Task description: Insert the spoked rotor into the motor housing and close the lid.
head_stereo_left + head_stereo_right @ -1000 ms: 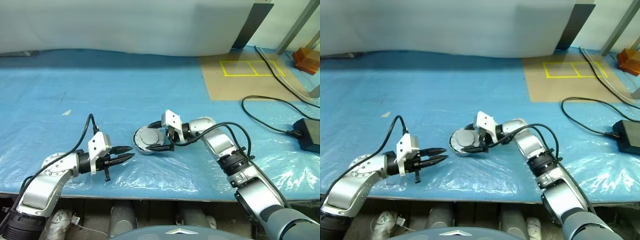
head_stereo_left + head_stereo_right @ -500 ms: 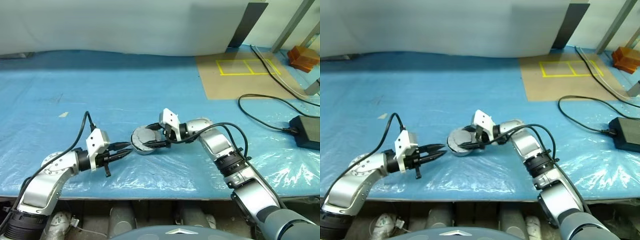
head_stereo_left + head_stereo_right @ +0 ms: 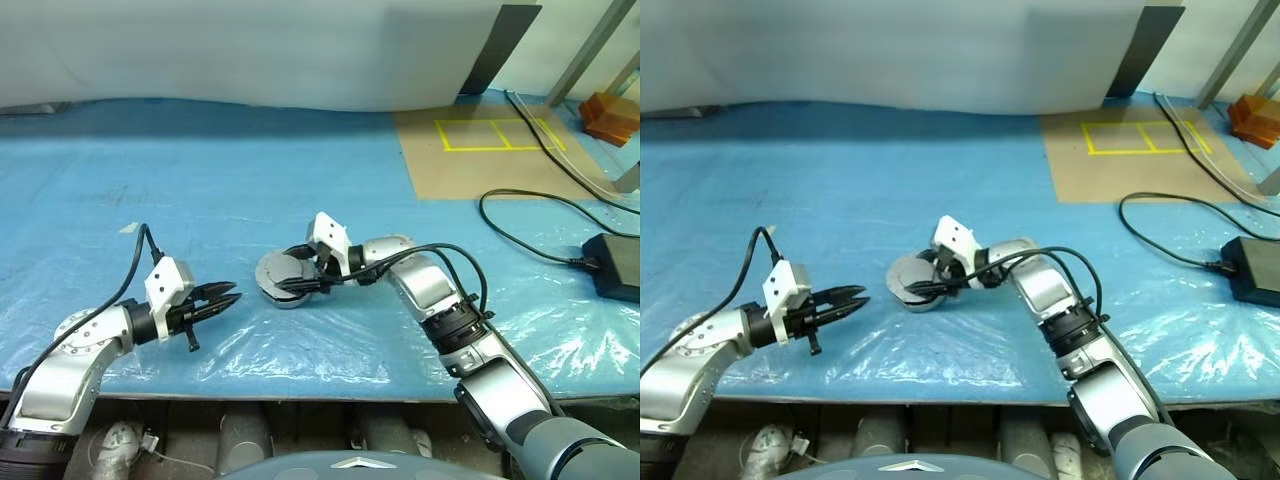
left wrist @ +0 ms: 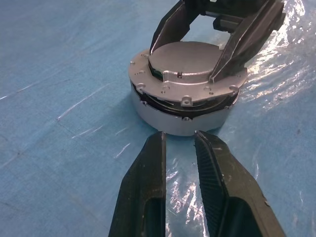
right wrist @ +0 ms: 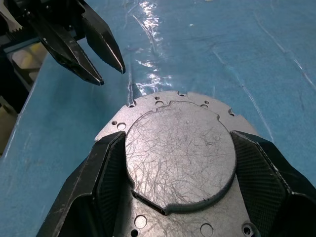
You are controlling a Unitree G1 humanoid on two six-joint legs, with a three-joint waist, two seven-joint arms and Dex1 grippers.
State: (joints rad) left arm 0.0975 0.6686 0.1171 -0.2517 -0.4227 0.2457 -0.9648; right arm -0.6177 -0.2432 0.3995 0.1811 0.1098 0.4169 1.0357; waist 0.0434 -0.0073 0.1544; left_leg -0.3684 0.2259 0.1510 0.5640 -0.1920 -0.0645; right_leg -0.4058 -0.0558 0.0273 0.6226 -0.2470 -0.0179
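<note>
Lid [image 4: 190, 66]: grey disc seated on the motor housing [image 4: 183, 114], mid-bench [image 3: 300, 180]; no readable writing or brand.
Right end effector [image 3: 283, 286]: fingers clasp the lid's raised centre on two sides.
Left end effector [image 3: 228, 297]: near the housing, apart, jaws slightly parted, empty.

Lid [image 5: 180, 158] covers the motor housing [image 4: 182, 121] interior, hiding anything inside; lid's near edge cut off by the right wrist view's border.
</note>
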